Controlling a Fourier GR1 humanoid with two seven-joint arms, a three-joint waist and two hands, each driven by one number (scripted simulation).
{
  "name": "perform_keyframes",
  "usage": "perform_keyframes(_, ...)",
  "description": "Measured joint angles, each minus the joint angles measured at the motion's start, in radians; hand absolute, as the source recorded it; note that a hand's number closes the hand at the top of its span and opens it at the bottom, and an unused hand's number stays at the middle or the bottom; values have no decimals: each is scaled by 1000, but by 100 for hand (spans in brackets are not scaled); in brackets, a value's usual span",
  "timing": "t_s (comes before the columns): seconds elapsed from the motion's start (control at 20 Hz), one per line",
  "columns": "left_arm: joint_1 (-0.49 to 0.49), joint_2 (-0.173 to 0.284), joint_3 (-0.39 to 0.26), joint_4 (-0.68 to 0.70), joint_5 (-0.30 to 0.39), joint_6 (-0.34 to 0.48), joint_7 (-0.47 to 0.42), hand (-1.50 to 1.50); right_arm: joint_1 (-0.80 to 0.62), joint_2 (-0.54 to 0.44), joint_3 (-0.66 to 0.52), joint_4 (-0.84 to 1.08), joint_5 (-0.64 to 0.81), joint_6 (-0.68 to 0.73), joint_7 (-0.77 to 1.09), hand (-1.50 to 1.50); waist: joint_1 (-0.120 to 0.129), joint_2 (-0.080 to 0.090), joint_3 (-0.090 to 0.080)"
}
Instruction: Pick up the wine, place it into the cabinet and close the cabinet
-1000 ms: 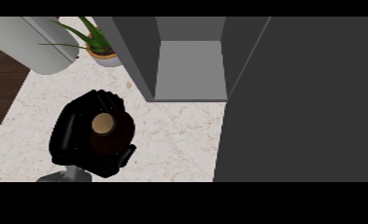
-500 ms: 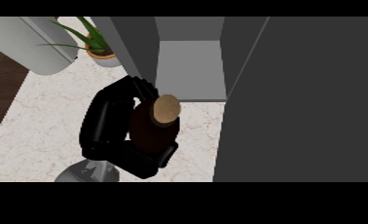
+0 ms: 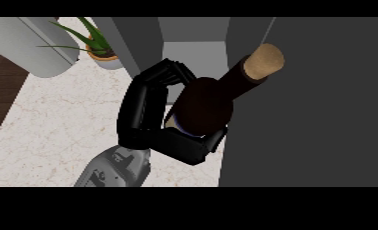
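Note:
The wine bottle [image 3: 209, 108] is dark with a tan cork top [image 3: 266, 59]. It is lifted off the counter and tilts to the upper right, its neck in front of the dark door. My left hand [image 3: 148, 109] is shut on the bottle's body, with fingers round the far side and the thumb at the near side, hiding its lower part. The grey cabinet [image 3: 193, 56] stands open behind the bottle. Its dark door [image 3: 310, 119] fills the right side of the view. My right hand does not show.
A potted green plant [image 3: 100, 49] stands at the back left beside the cabinet's left wall. A pale grey rounded object [image 3: 35, 44] lies at the far left corner. The marbled counter [image 3: 52, 119] stretches left of my forearm.
My left hand has lifted the bottle and carried it right and closer to the cabinet. The bottle now leans with its cork toward the door's edge.

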Motion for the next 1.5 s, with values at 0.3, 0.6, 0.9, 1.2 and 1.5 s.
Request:
perform_keyframes(0.3, -87, 0, -18, 54, -15, 94, 22, 150, -1, -1, -6, -2, -5, 13, -1, -150, 1, 0, 0)
perform_keyframes(0.6, -144, 0, -32, 136, -22, 149, -18, 150, -20, 2, -3, -3, -6, 4, 22, -150, 1, 0, 0)
perform_keyframes(0.9, -145, 0, -22, 211, 49, 157, -103, 150, -16, 0, -15, -5, -7, 10, 15, -150, 0, 1, 0)
perform_keyframes(1.2, -162, 0, -33, 313, 151, 193, -219, 150, -12, 2, -1, -5, -4, 12, 13, -150, -2, 1, -1)
perform_keyframes(1.5, -155, 2, -47, 392, 148, 189, -281, 150, -8, -2, -27, -4, -11, 26, 1, -150, -1, 1, 0)
